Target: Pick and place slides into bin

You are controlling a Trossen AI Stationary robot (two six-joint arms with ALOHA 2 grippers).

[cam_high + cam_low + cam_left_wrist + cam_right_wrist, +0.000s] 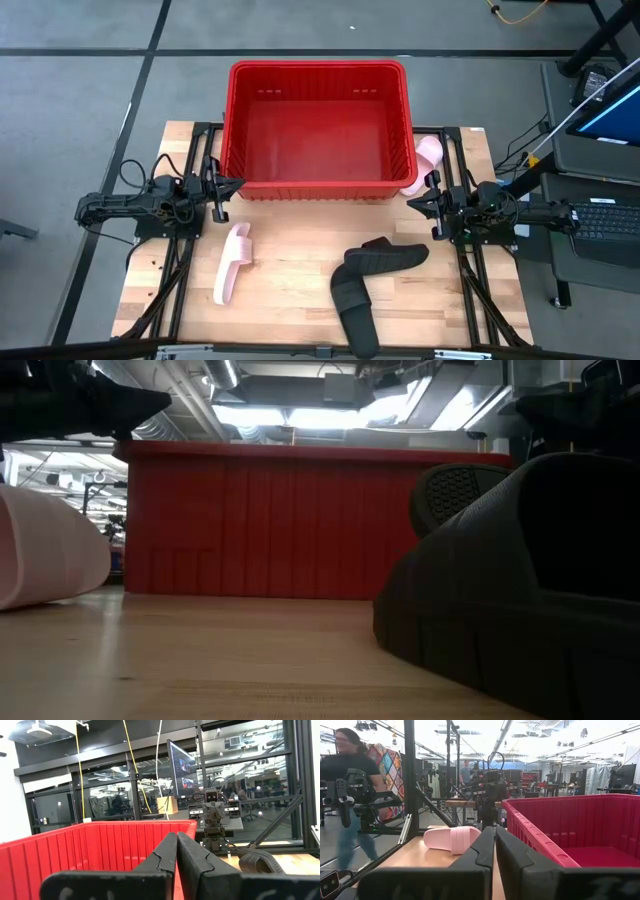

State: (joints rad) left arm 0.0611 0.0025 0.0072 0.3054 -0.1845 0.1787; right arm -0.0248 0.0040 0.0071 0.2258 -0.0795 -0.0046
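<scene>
**With both claws empty, four slides lie outside the red bin**

While I watch from above, the red bin (pixel 318 128) sits at the far middle of the wooden worktop (pixel 290 295), and nothing lies inside it. One pale pink slide (pixel 232 262) rests on the worktop near the left side, in front of the bin. A second pink slide (pixel 428 160) is wedged just beside the bin's right wall. Two black slides (pixel 365 285) lie in front of the bin toward the right, touching or overlapping each other in an L shape.

My left claw (pixel 233 185) hovers by the bin's front left corner with its fingers pressed together, holding nothing. My right claw (pixel 413 202) hovers by the front right corner, fingers likewise together and empty.

I judge that no slide has been placed yet. The risks I see: the black pair lies so close that gripping one may drag or flip the other. The pink slide by the bin wall leaves little room, so a finger could strike the ribbed wall and shove the bin. Either claw must also open before descending, or it will simply push a slide away.
</scene>
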